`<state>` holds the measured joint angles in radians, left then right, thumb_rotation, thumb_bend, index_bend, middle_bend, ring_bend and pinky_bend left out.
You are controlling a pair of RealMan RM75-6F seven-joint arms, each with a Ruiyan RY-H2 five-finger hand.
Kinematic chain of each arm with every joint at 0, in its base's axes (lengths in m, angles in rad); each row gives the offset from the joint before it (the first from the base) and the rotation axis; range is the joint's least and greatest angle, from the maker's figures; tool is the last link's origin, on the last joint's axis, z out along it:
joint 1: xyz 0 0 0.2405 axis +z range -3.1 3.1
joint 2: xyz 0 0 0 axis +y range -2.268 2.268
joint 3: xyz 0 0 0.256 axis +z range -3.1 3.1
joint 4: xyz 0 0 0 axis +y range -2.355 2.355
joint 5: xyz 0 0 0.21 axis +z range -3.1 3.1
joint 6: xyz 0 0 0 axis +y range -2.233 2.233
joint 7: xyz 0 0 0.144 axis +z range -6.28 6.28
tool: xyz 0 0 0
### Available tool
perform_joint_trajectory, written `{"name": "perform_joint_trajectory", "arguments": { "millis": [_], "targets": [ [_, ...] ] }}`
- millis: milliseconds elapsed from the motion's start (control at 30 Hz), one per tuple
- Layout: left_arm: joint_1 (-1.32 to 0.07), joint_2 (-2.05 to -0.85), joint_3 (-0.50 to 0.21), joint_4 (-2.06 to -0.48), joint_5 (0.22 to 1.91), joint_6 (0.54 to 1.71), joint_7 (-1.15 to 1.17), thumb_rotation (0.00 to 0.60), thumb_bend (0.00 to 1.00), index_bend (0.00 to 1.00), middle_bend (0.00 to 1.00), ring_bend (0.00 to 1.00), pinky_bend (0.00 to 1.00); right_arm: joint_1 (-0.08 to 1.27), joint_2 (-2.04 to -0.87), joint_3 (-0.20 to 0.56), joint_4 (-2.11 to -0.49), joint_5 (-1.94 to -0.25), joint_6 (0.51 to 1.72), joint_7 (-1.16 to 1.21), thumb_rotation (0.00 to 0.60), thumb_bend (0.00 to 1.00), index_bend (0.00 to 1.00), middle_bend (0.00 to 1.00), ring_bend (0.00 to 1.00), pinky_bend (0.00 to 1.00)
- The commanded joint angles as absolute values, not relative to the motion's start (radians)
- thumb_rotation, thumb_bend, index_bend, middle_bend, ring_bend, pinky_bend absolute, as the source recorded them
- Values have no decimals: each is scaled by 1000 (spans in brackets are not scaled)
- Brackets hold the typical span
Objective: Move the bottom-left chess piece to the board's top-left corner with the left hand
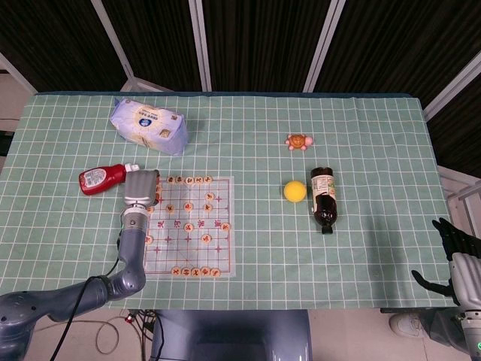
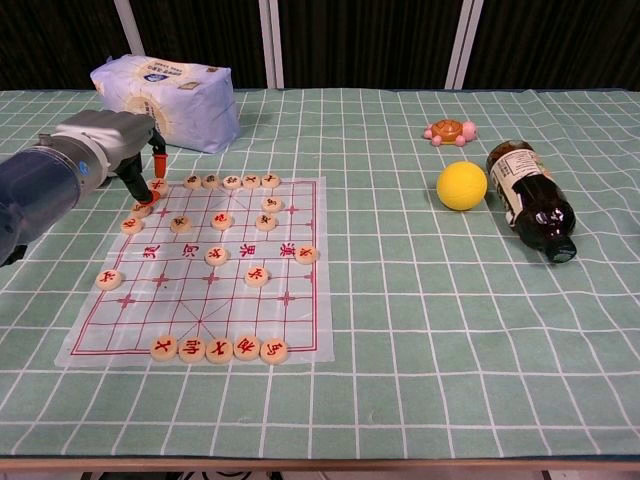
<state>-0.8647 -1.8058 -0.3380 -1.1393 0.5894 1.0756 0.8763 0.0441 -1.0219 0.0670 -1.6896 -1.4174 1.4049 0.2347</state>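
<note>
The chess board (image 1: 169, 252) (image 2: 130, 325) is a clear sheet with red lines lying left of centre. My left hand (image 1: 140, 188) (image 2: 105, 148) hovers over its top-left corner. Its orange-tipped fingers (image 2: 158, 160) pinch a round tan chess piece (image 2: 158, 186) right at that corner, level with the top row of pieces (image 2: 232, 181). In the head view this piece shows at the hand's right edge. Several pieces line the bottom row (image 2: 219, 349). My right hand (image 1: 455, 259) hangs off the table at the lower right, fingers apart and holding nothing.
A tissue pack (image 1: 149, 125) (image 2: 165, 90) and a red bottle (image 1: 101, 178) lie just behind and left of the left hand. A yellow ball (image 2: 462, 185), a brown bottle (image 2: 530, 200) and a turtle toy (image 2: 450, 131) sit to the right.
</note>
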Motion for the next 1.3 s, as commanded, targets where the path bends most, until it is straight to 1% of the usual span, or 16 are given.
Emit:
{"name": "perform_joint_trajectory", "arguments": {
  "millis": [33, 333, 1067, 1300],
  "targets": [
    [-873, -1815, -339, -1125, 581, 1069, 880, 600, 280, 490, 1000, 1000, 1000, 44, -1021, 67, -1690, -1417, 1405, 235, 600, 249, 0, 0, 0, 0],
    [-887, -1839, -335, -1089, 578, 1054, 875, 600, 280, 489, 1000, 1000, 1000, 44, -1021, 68, -1690, -1414, 1403, 238, 600, 249, 0, 0, 0, 0],
    [-894, -1854, -330, -1056, 578, 1051, 873, 600, 280, 481, 1000, 1000, 1000, 44, -1019, 70, -1692, -1412, 1400, 254, 600, 248, 0, 0, 0, 0],
    [-894, -1861, -326, -1047, 577, 1044, 874, 600, 273, 444, 1000, 1000, 1000, 43, -1019, 71, -1695, -1414, 1402, 261, 600, 248, 0, 0, 0, 0]
  ]
}}
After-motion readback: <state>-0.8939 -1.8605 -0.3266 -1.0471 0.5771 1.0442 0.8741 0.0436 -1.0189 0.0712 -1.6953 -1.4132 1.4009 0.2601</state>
